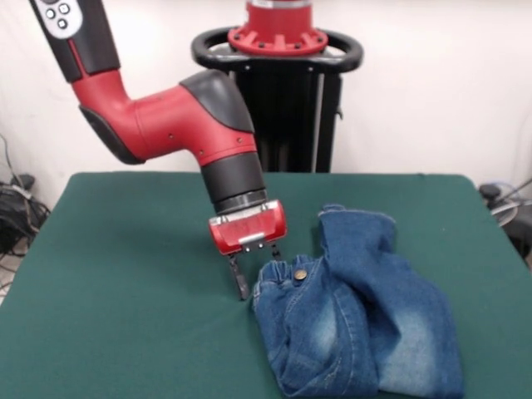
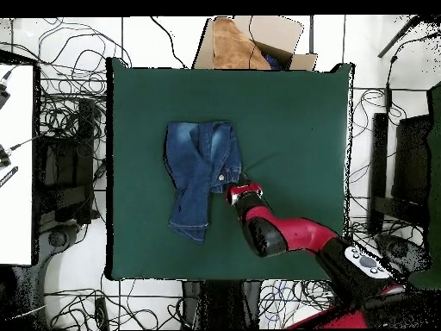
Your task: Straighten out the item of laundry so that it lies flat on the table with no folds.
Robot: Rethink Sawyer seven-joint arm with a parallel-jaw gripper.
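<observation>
The small blue denim jeans (image 1: pixel 357 324) lie crumpled on the green table (image 1: pixel 125 274), right of centre, with one leg folded over the other. The gathered waistband and its metal button (image 1: pixel 299 273) face the gripper. My gripper (image 1: pixel 258 278) is low over the table at the waistband's left edge. It is open, with one finger (image 1: pixel 239 281) on the bare felt and the other at the denim edge. In the overhead view the jeans (image 2: pixel 200 172) lie left of centre on the table (image 2: pixel 293 112), and the gripper (image 2: pixel 234 188) is at their right edge.
The robot's pedestal (image 1: pixel 283 83) stands behind the far edge of the table. A cardboard box (image 2: pixel 250 43) sits beyond the table's top edge in the overhead view. Cables (image 2: pixel 69 112) cover the floor around the table.
</observation>
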